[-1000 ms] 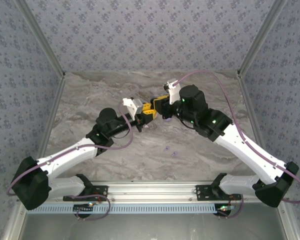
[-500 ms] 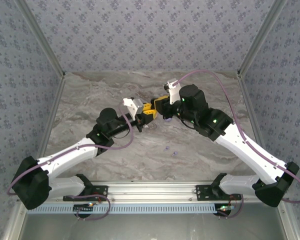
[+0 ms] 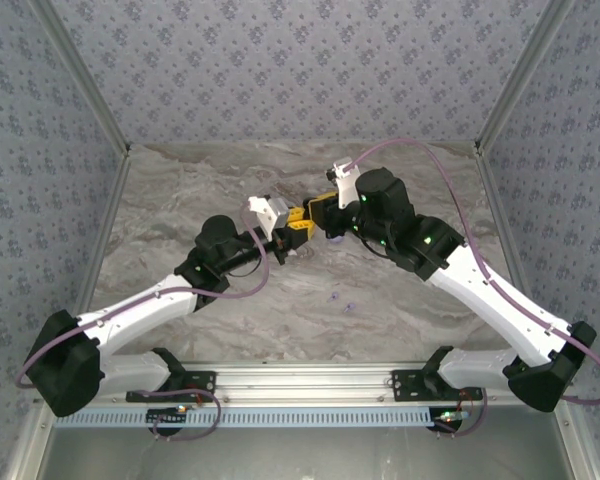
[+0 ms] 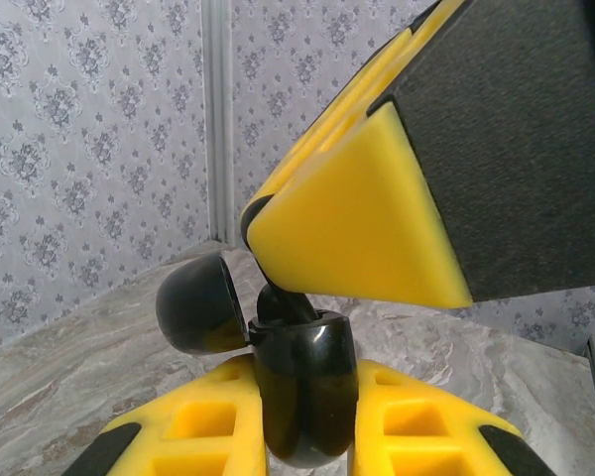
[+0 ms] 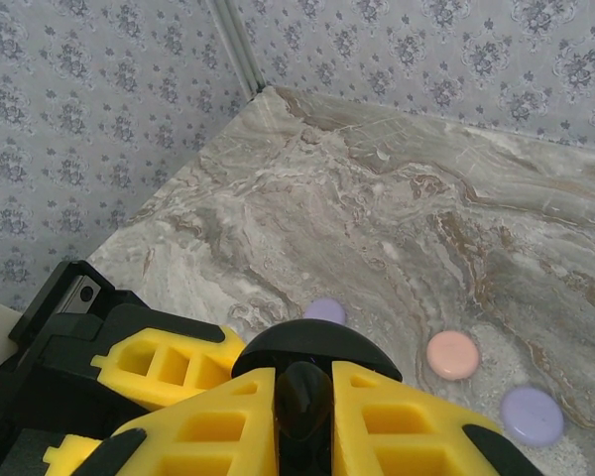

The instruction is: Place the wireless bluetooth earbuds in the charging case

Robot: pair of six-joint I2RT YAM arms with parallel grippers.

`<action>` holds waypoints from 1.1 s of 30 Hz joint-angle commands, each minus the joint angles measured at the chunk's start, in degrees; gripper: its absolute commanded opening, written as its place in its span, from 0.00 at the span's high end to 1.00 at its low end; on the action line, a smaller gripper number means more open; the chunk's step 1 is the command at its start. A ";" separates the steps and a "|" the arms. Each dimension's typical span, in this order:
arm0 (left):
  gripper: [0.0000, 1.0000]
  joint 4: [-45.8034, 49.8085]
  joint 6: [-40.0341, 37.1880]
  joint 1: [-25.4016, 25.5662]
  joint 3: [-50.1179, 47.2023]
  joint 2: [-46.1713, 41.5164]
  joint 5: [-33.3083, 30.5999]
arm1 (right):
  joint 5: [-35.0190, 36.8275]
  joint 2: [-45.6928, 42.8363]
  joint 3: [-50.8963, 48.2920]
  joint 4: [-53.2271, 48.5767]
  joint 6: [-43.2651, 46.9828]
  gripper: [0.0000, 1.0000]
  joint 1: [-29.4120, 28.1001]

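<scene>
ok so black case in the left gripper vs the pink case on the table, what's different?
Colour: the black case is glossy black, the pink case pale pink. Pose: the black case is clamped between the left gripper's fingers, the pink case lies free on the table. State: the black case's lid stands open; the pink case looks shut. Both are rounded.

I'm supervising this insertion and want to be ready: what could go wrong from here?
The black earbud, pinched in the right gripper, may meet the open black case off its socket and jam. The case, clamped by its sides in the left gripper, could twist or slip if pressed.
</scene>
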State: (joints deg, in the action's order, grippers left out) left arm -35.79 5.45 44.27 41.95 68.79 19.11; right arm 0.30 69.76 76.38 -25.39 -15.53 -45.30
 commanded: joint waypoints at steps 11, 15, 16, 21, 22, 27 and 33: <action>1.00 -0.86 -0.88 0.11 2.68 0.55 0.91 | 1.46 0.20 3.25 -3.36 0.94 0.81 -0.08; 1.00 -0.77 -0.93 0.18 2.61 0.55 0.98 | 1.68 0.11 3.25 -3.38 0.76 0.81 -0.05; 1.00 -0.80 -0.97 0.15 2.60 0.54 0.93 | 1.78 0.07 3.25 -3.40 0.76 0.81 -0.05; 1.00 -0.64 -1.06 0.18 2.43 0.51 0.91 | 2.09 -0.06 3.16 -3.44 0.76 0.81 0.08; 1.00 -0.64 -1.06 0.10 2.36 0.54 0.92 | 2.16 -0.06 3.16 -3.60 0.76 0.81 0.06; 1.00 -0.77 -1.06 0.11 2.34 0.52 0.84 | 2.20 0.03 2.94 -3.62 0.76 0.81 -0.01; 1.00 -0.86 -0.90 0.19 2.29 0.46 0.85 | 2.30 0.64 2.46 -4.22 0.85 0.81 -0.01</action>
State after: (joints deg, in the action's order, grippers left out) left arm -35.14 5.04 44.27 42.50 69.12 19.75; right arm 1.76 69.82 77.91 -28.25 -15.38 -45.28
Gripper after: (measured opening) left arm 0.178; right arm 0.191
